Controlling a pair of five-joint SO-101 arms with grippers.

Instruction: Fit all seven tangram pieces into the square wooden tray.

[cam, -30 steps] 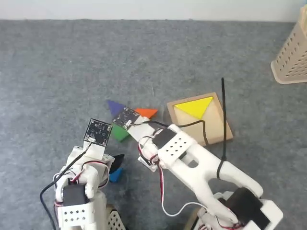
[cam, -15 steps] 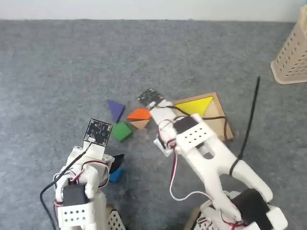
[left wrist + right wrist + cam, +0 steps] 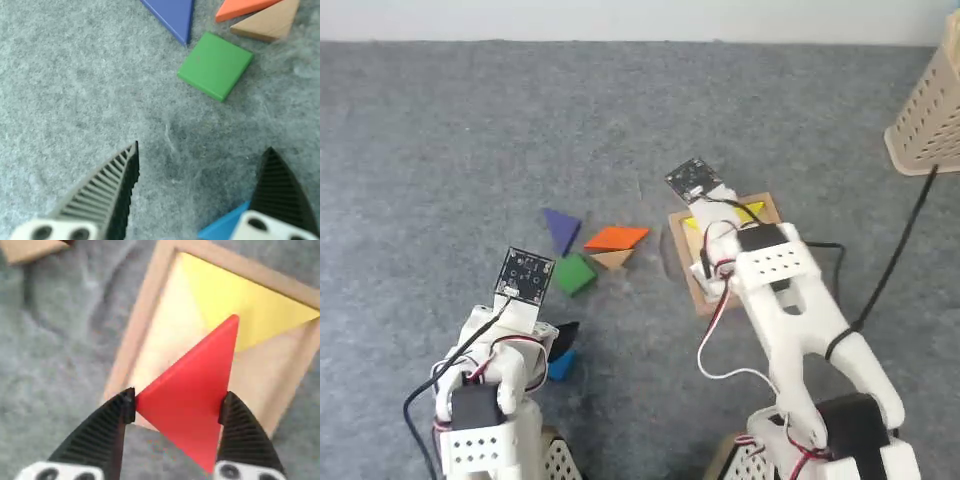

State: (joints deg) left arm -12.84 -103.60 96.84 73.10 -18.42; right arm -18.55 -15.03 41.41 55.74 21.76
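Note:
The square wooden tray (image 3: pixel 687 262) lies right of centre with a yellow triangle (image 3: pixel 752 211) in its far part. My right gripper (image 3: pixel 176 402) is shut on a red triangle (image 3: pixel 192 405), held just above the tray (image 3: pixel 135 335) beside the yellow triangle (image 3: pixel 240 305). Loose on the carpet sit a purple triangle (image 3: pixel 561 229), an orange piece (image 3: pixel 616 238), a wood-coloured triangle (image 3: pixel 614 259) and a green square (image 3: pixel 574 273). My left gripper (image 3: pixel 200 165) stands open near the front, short of the green square (image 3: pixel 215 65). A blue piece (image 3: pixel 225 229) lies by one fingertip.
A perforated beige basket (image 3: pixel 932 100) stands at the far right edge. Grey carpet covers the table, with open room at the left and far side. The right arm's cable (image 3: pixel 900 250) hangs to the right of the tray.
My right arm swung right from the loose pieces to above the tray, carrying the red triangle. The left arm has kept still.

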